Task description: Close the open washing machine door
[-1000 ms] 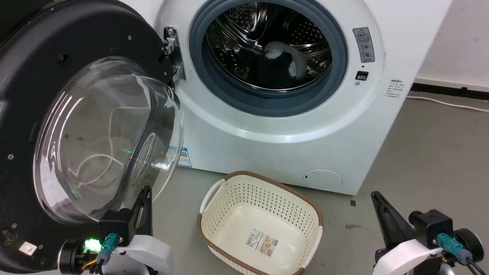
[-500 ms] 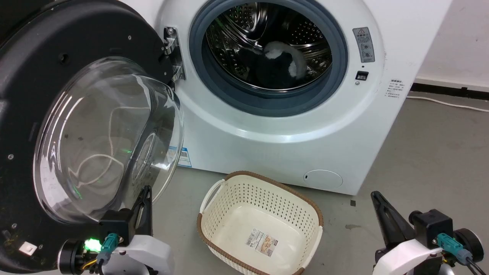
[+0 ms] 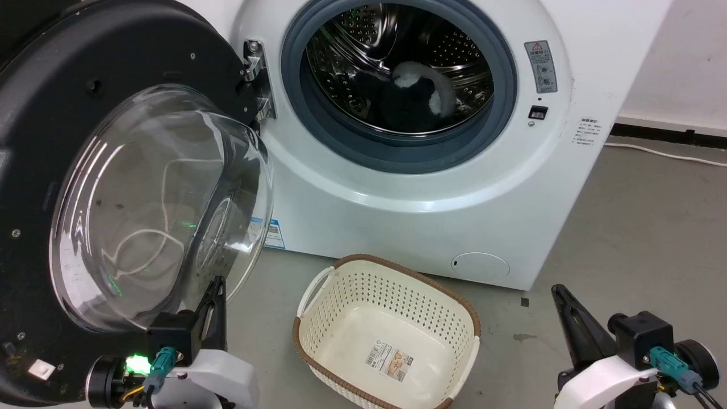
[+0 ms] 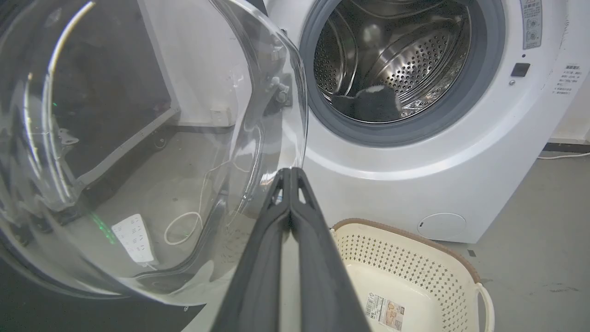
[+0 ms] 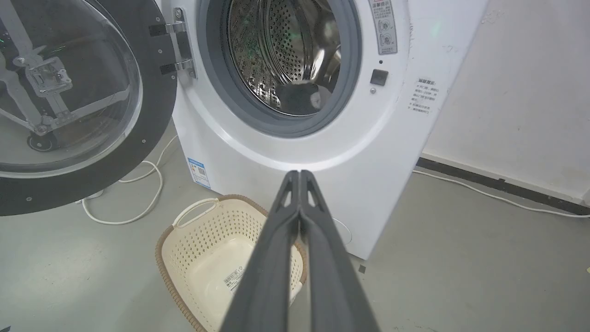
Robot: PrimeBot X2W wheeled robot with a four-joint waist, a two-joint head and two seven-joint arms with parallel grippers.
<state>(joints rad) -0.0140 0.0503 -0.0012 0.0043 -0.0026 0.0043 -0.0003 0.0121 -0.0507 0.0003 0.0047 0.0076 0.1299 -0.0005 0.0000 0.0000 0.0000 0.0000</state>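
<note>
The white washing machine (image 3: 431, 187) stands ahead with its round port uncovered, steel drum (image 3: 392, 62) and dark laundry showing inside. Its door (image 3: 102, 187) is swung wide open to the left on the hinge (image 3: 255, 79), the black rim and bulging glass bowl (image 4: 138, 138) facing me. My left gripper (image 3: 218, 282) is shut, its tips at the glass bowl's lower right edge (image 4: 291, 169). My right gripper (image 3: 556, 288) is shut too, low at the right over the floor, apart from the machine (image 5: 299, 172).
A cream perforated laundry basket (image 3: 386, 332) sits on the grey floor right before the machine, between my two arms. White cables (image 5: 133, 203) lie on the floor under the door. A wall and a cable (image 3: 664, 153) run along the right.
</note>
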